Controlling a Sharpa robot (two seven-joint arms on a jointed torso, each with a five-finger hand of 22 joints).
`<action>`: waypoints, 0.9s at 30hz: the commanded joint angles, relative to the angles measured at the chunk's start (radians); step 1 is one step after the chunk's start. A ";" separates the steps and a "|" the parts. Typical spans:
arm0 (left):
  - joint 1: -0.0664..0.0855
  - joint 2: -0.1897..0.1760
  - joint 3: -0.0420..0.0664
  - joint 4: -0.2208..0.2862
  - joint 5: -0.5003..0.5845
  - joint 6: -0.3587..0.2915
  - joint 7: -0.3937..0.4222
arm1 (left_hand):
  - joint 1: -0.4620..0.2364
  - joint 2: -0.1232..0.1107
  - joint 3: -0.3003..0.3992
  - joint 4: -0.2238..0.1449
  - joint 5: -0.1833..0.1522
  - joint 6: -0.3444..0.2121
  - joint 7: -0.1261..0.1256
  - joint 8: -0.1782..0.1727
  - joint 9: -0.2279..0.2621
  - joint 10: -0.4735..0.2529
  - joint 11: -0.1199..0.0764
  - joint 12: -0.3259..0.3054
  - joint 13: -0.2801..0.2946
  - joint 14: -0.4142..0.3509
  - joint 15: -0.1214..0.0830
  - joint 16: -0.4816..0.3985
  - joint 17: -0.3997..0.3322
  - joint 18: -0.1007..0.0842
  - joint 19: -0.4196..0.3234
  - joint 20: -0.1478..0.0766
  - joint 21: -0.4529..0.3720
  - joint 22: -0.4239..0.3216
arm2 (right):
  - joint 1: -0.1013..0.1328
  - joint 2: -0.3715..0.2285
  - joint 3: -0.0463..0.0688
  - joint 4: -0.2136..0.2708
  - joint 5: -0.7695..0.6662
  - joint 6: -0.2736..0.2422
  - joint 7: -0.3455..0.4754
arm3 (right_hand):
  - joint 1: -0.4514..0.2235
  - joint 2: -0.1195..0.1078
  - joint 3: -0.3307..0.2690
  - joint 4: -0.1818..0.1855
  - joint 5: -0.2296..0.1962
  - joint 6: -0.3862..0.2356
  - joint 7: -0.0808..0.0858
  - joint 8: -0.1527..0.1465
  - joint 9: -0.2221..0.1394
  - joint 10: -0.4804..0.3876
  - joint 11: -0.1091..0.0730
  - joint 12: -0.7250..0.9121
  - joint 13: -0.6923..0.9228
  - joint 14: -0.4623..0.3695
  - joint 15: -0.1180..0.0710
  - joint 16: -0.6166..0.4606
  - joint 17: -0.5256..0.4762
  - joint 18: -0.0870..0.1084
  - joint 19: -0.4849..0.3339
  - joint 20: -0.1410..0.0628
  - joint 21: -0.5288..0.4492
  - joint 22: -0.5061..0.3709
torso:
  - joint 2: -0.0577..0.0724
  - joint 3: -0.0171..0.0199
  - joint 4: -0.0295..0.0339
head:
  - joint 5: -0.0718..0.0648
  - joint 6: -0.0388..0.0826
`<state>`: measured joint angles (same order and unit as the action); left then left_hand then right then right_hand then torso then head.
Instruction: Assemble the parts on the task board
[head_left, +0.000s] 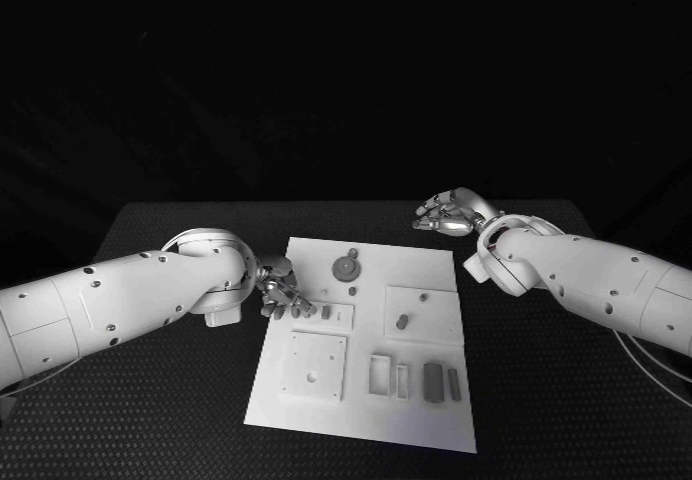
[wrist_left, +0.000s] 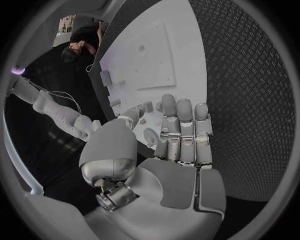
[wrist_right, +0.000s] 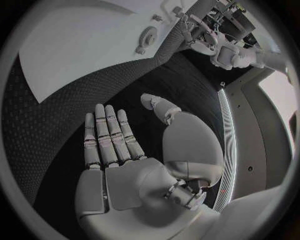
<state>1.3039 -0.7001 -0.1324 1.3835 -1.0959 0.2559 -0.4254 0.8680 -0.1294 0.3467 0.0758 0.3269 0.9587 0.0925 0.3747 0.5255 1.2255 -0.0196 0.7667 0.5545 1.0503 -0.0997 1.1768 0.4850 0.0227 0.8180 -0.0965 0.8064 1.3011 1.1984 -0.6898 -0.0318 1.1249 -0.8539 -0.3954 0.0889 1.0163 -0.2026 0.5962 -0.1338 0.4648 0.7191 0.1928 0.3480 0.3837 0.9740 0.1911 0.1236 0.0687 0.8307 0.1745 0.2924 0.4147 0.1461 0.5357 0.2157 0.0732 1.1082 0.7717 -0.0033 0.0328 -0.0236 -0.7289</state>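
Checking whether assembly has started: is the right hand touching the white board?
Apart. In the head view the right hand sits over bare table, beyond the board's far corner.

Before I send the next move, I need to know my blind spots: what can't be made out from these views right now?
- Left hand, head view: its fingertips overlap the task board edge; contact with a part cannot be told.
- Left wrist view: the left hand covers the board area under it.
- Small grey parts, head view: too small to tell whether seated or loose.
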 joint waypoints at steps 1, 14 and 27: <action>0.002 0.007 -0.001 -0.002 0.014 0.036 -0.015 | -0.008 -0.004 0.006 0.004 -0.009 -0.008 -0.002 -0.004 0.000 -0.005 0.000 -0.005 0.002 -0.007 0.003 -0.003 0.002 -0.015 -0.006 -0.097 -0.007 0.002 | 0.000 0.001 0.000 0.000 -0.001 0.009 0.008 | -0.007 0.000 -0.002 0.001 0.004 -0.006 0.032 0.007 -0.001 0.005 -0.001 -0.003 0.000 0.001 0.006 -0.003 -0.001 -0.016 -0.007 -0.003 -0.007 0.002 | 0.001 0.0001 -0.0011 | 0.001 0.001; 0.001 0.029 -0.011 -0.025 0.012 -0.009 -0.015 | -0.011 0.029 0.022 0.005 -0.019 -0.006 -0.003 -0.002 0.005 -0.006 -0.002 0.000 0.010 -0.007 0.002 0.001 0.008 -0.013 -0.002 -0.097 -0.010 0.009 | 0.000 0.003 0.000 0.000 -0.001 0.009 0.008 | -0.007 0.000 -0.002 0.001 0.005 -0.006 0.032 0.007 -0.001 0.006 -0.001 -0.004 0.000 0.001 0.006 -0.003 -0.002 -0.016 -0.008 -0.003 -0.007 0.002 | 0.001 -0.0004 -0.0008 | -0.002 -0.001; -0.001 0.044 -0.017 -0.045 0.010 -0.021 -0.012 | 0.014 0.110 0.034 -0.065 -0.107 -0.010 -0.002 -0.001 0.012 -0.008 -0.001 0.001 0.018 -0.009 0.003 0.001 0.014 -0.014 -0.001 -0.095 -0.018 0.022 | -0.001 0.004 0.000 0.000 -0.001 0.010 0.009 | -0.007 0.001 -0.002 0.002 0.005 -0.006 0.032 0.007 -0.001 0.006 -0.001 -0.005 0.000 0.001 0.006 -0.003 -0.002 -0.016 -0.008 -0.003 -0.007 0.003 | 0.000 -0.0005 -0.0004 | -0.003 -0.002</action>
<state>1.3030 -0.6591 -0.1496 1.3395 -1.0903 0.2487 -0.4415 0.8810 -0.0281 0.3810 0.0130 0.2252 0.9573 0.0909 0.3749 0.5384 1.2255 -0.0196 0.7667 0.5707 1.0468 -0.0961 1.1769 0.4988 0.0227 0.8181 -0.0964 0.7928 1.3079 1.1983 -0.6863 -0.0318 1.1245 -0.8537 -0.3954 0.0895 1.0163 -0.2026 0.5962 -0.1338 0.4647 0.7191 0.1928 0.3514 0.3839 0.9740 0.1911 0.1236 0.0687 0.8308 0.1745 0.2924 0.4141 0.1462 0.5320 0.2120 0.0694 1.1101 0.7723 -0.0041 0.0321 -0.0263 -0.7298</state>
